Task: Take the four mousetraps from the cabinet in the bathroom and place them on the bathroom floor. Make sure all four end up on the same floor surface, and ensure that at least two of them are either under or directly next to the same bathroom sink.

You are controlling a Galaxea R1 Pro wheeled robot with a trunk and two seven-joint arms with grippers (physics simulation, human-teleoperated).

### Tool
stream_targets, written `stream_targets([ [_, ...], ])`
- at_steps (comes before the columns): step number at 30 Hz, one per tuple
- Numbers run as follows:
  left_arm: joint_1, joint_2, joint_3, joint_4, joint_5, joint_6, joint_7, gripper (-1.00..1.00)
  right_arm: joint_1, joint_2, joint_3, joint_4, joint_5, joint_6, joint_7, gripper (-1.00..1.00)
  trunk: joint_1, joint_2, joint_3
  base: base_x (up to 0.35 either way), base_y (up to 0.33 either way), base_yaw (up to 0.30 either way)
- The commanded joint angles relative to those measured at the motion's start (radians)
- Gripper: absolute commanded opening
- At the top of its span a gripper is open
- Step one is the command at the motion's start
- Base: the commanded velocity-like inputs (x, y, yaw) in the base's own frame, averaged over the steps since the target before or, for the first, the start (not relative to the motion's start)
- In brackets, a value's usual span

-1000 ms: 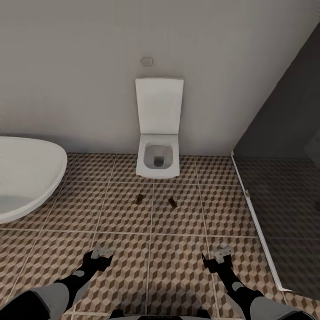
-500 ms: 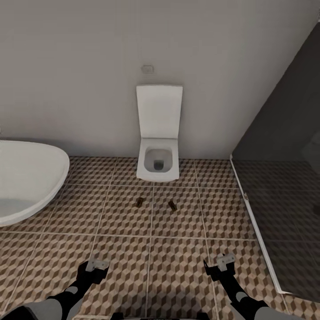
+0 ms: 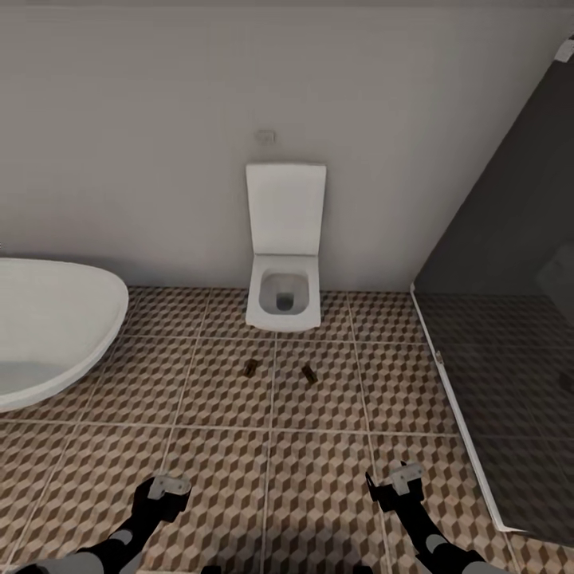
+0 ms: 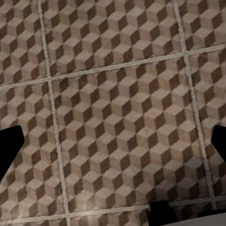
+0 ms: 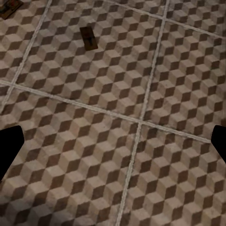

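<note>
Lying mousetraps (image 3: pixel 250 367) (image 3: pixel 308 374) before toilet (image 3: pixel 284 299).

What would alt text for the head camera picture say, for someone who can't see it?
Two small brown mousetraps lie apart on the cube-patterned bathroom floor in front of a white toilet with its lid raised against a pale wall. A white bathtub curves in at the left and a dark glass shower screen stands at the right; both empty end effectors hover low over the tiles.

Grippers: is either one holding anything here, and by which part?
Nothing is held. The left gripper and right gripper are both open over the bathroom floor; two mousetraps lie on the tiles near the toilet.
</note>
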Motion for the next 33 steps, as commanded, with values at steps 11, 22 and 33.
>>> stream_targets([
  [11,0.047,0.016,-0.008,0.003,0.01,-0.082,-0.005,1.0,0.008,0.0,0.01,0.0,-0.063,-0.015,-0.001,1.0,-0.042,0.076,0.051,0.0,0.0,0.0],
  [22,0.056,0.017,-0.008,0.003,0.01,-0.088,-0.005,1.0,0.02,0.0,0.01,0.0,-0.068,-0.015,-0.001,1.0,-0.084,0.153,0.103,0.0,0.0,0.0],
  [33,0.057,0.013,-0.008,0.003,0.01,-0.087,-0.005,1.0,0.022,0.0,0.01,0.0,-0.068,-0.015,-0.001,1.0,-0.126,0.23,0.155,0.0,0.0,0.0],
])
